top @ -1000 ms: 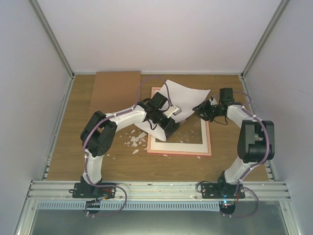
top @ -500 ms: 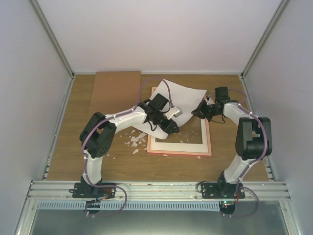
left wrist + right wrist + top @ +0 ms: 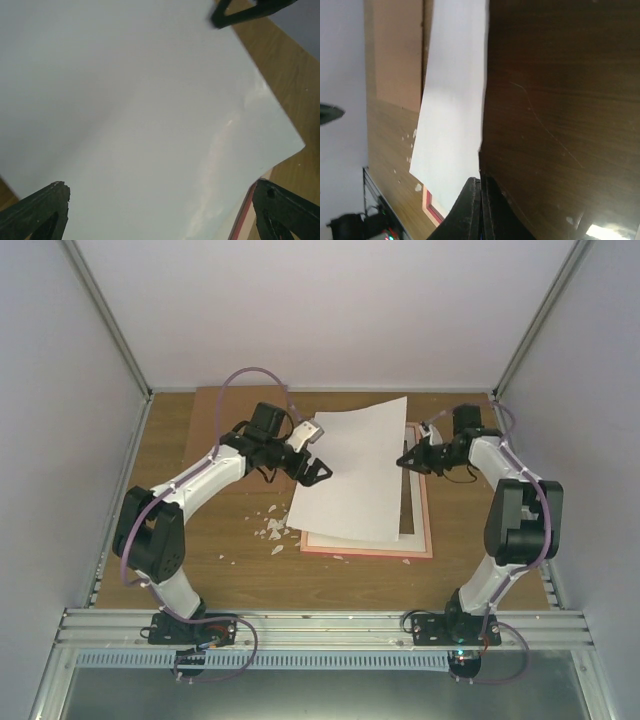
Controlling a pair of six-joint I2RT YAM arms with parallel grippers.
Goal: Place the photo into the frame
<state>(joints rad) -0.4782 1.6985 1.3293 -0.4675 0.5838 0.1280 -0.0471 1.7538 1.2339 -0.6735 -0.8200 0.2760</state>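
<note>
The photo [image 3: 355,475] shows its white back and lies tilted over the pink frame [image 3: 426,532], covering most of it. My right gripper [image 3: 403,460] is shut on the photo's right edge. In the right wrist view its fingers [image 3: 481,200] are pressed together on that edge, with the white back [image 3: 452,125] to their left and a dark glossy surface to their right. My left gripper [image 3: 315,453] stands open just off the photo's left edge. In the left wrist view the white sheet [image 3: 150,110] fills the picture between the wide-apart fingers [image 3: 35,212], and nothing is held.
A brown backing board [image 3: 235,425] lies at the far left of the table. White scraps [image 3: 272,527] are scattered left of the frame. A strip of white mat [image 3: 405,512] shows inside the frame's right side. Enclosure walls stand on three sides.
My left gripper opened, let go of the photo and drew back a little up and to the left. My right gripper shut on the photo's right edge. The sheet now lies flatter over the frame.
</note>
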